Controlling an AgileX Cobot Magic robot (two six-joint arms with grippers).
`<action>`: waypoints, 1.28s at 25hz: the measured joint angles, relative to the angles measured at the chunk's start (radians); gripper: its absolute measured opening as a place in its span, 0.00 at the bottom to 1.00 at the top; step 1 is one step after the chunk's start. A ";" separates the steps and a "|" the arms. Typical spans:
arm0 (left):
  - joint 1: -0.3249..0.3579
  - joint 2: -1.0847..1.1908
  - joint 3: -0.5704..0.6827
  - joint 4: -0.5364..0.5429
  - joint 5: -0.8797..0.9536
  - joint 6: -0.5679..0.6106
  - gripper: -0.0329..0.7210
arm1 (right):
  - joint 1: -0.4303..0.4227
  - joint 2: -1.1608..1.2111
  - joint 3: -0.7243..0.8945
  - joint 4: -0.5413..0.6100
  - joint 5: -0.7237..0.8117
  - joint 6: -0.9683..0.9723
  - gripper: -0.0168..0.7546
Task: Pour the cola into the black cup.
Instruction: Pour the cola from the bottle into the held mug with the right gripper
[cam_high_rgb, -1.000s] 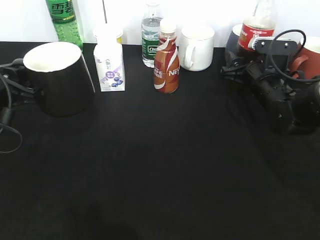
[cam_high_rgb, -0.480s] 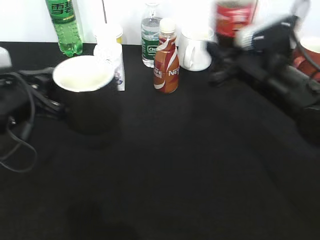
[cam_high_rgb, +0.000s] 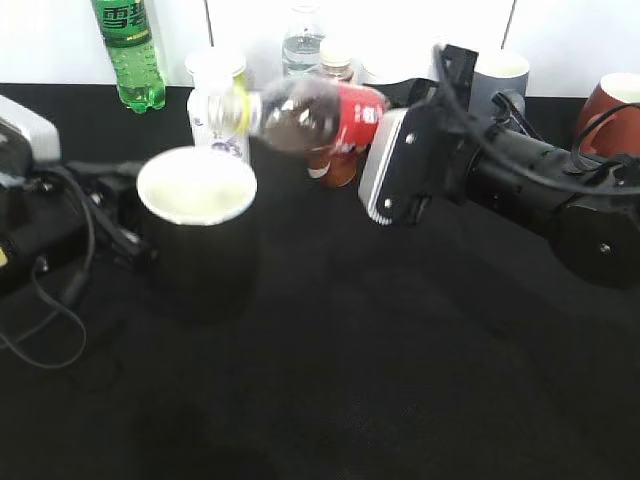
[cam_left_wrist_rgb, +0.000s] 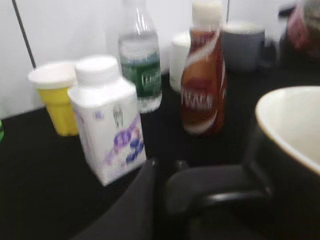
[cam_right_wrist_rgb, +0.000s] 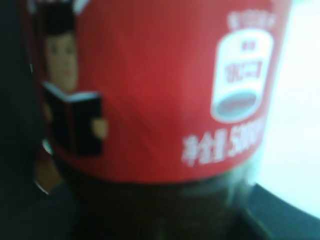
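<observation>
Black tabletop (cam_high_rgb: 400, 380): right gripper (cam_high_rgb: 395, 150) clamps tipped cola (cam_high_rgb: 310, 112); wrist and high views show its label (cam_right_wrist_rgb: 150, 85).

On the cola (cam_right_wrist_rgb: 160, 90) pressed right against your right jaws, you can read "500" in white on the red label. The green bottle (cam_high_rgb: 128, 50) has white signs on it. The other labels are too blurry to read.
</observation>
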 joint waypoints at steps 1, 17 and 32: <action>0.000 0.000 0.000 0.001 0.019 0.008 0.12 | 0.000 0.000 0.000 0.015 -0.001 -0.040 0.52; 0.000 0.000 0.000 0.044 0.025 0.042 0.12 | 0.000 0.000 0.000 0.058 -0.097 -0.455 0.52; 0.000 0.004 0.000 0.088 0.009 0.045 0.12 | 0.000 0.000 0.000 0.058 -0.101 -0.488 0.51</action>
